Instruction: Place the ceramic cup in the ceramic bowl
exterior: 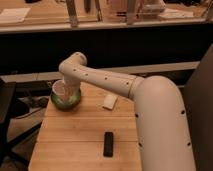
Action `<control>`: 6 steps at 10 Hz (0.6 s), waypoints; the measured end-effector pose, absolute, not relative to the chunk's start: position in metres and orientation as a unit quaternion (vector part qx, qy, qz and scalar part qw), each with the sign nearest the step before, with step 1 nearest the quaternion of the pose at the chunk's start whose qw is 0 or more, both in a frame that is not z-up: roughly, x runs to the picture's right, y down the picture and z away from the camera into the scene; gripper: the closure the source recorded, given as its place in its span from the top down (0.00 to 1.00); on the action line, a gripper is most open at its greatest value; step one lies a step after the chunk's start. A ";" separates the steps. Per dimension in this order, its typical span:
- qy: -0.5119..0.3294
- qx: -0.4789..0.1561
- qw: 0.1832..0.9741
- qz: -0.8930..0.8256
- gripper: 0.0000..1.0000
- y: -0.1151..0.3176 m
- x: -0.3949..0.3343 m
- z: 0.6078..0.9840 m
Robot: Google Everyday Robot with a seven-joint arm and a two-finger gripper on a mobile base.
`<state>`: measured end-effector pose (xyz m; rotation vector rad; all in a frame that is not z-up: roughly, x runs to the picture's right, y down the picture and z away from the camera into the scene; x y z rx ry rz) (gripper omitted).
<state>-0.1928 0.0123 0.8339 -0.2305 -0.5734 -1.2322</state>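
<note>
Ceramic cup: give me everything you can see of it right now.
The small pale cream-white round ceramic cup looks smooth and plain, with no handle in sight. It stands mouth-up inside the round glossy green ceramic bowl, towards the bowl's left side, so the bowl's wall hides its base. The robot's pincer hangs at its right side, at the end of the white arm; whether it touches the cup cannot be told.

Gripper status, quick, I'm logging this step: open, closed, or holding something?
Gripper: down at the ceramic cup, which is within the ceramic bowl at the table's far left; closed; whether it is holding something cannot be told.
</note>
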 end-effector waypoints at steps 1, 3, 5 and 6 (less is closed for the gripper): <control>-0.264 -0.106 0.772 -0.568 0.00 0.011 -0.193 0.834; -0.264 -0.104 0.772 -0.568 0.00 0.010 -0.193 0.835; -0.263 -0.103 0.774 -0.567 0.00 0.007 -0.192 0.835; -0.263 -0.102 0.774 -0.567 0.00 0.007 -0.191 0.835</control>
